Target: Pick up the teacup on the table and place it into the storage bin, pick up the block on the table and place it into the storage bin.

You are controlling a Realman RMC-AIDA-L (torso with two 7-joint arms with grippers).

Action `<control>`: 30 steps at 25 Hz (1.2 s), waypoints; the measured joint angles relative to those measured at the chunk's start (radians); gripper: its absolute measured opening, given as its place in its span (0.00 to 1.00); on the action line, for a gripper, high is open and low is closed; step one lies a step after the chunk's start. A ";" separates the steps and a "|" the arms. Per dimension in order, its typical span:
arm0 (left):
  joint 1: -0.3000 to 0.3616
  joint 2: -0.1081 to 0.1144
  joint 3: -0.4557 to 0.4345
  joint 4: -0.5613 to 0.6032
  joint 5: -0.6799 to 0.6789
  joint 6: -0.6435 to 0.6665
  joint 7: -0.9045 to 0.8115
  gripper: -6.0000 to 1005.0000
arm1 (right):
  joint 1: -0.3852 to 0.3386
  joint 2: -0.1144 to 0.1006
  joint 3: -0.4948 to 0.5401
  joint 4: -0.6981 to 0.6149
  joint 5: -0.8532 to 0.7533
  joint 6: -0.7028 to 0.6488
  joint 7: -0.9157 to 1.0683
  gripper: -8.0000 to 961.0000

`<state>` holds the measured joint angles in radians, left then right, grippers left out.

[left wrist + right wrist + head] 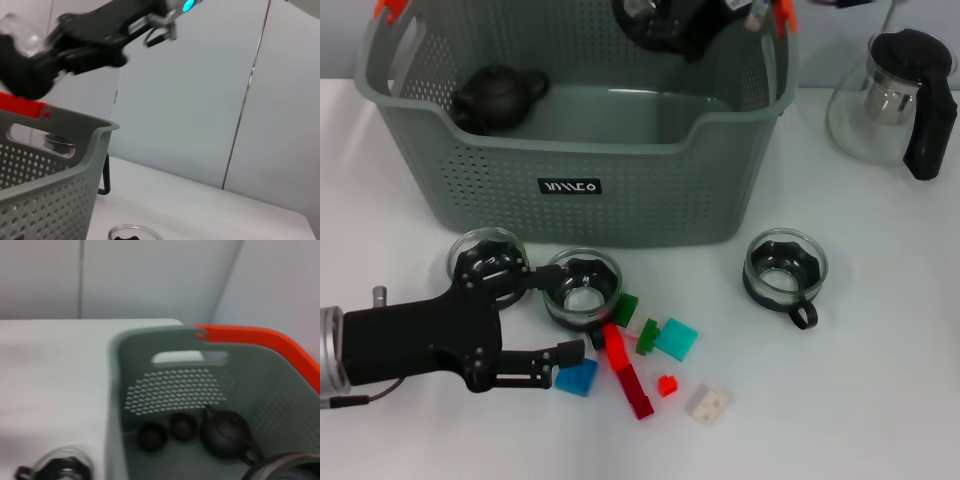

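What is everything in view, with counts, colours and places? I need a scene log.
storage bin: one, grey-green, back of the table.
dark teapot: one, black, inside bin.
small dark cups: two, inside bin beside teapot.
glass teacups: three, clear with black holders, before the bin.
glass pot: one, clear, black handle, right of bin.
blocks: seven; two green, two red, teal, blue, white; table front.
left claw: black, open at the middle teacup.
right claw: black, above bin.
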<state>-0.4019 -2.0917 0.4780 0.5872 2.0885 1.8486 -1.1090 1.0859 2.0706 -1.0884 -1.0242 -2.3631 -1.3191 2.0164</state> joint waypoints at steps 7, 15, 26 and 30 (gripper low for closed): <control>0.000 -0.001 0.002 -0.001 -0.001 0.002 0.000 0.94 | 0.058 0.006 -0.007 0.246 -0.002 0.238 -0.064 0.07; 0.002 -0.003 0.004 -0.004 -0.001 0.003 0.000 0.94 | 0.062 0.021 -0.010 0.396 0.000 0.403 -0.107 0.07; 0.005 -0.004 0.000 -0.006 0.002 0.003 0.000 0.94 | 0.068 0.026 -0.058 0.472 0.002 0.499 -0.117 0.07; 0.006 -0.004 -0.001 -0.006 0.003 0.002 0.000 0.94 | 0.069 0.027 -0.064 0.479 0.001 0.501 -0.115 0.07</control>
<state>-0.3959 -2.0954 0.4774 0.5813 2.0915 1.8502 -1.1090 1.1545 2.0972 -1.1522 -0.5452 -2.3618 -0.8180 1.9014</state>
